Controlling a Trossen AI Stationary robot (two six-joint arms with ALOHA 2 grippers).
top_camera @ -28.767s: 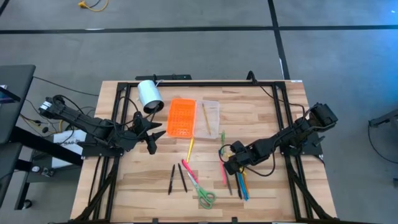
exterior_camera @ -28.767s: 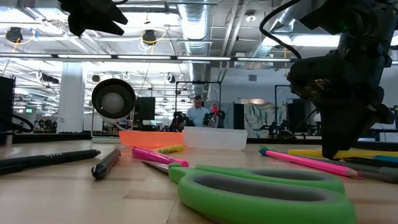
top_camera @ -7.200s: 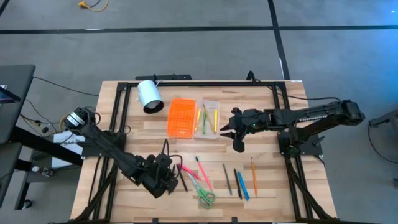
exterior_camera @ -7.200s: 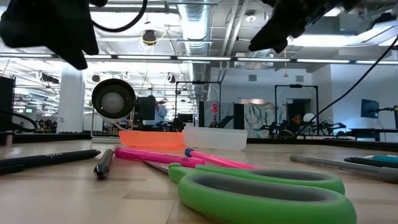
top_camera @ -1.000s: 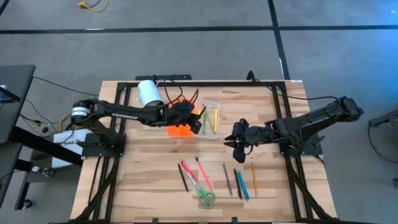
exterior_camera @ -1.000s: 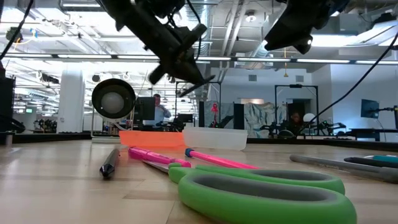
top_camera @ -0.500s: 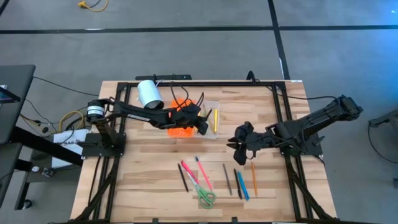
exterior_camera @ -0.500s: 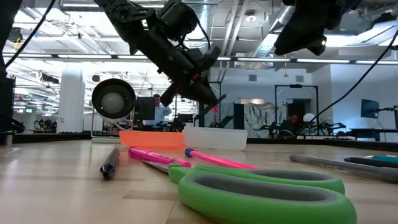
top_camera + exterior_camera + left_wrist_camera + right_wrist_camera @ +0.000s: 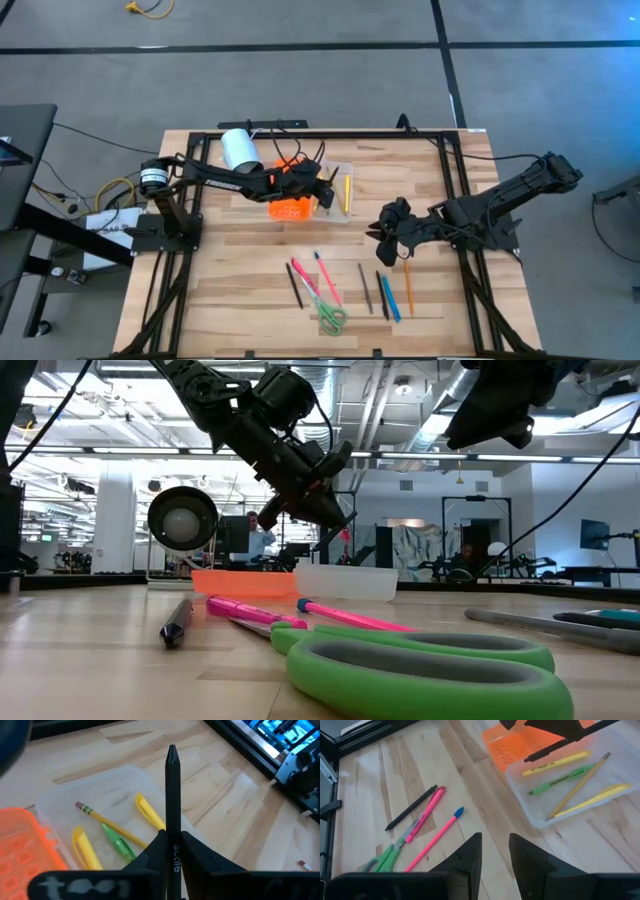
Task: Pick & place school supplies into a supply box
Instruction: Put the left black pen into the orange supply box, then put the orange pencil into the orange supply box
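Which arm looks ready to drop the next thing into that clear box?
The left: its end effector grips a black pen right above the clear tray. The right end effector hangs empty off to the side.

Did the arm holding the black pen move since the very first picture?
Yes. The left gripper with the black pen now hangs over the clear tray; earlier it waited left of the orange lid.
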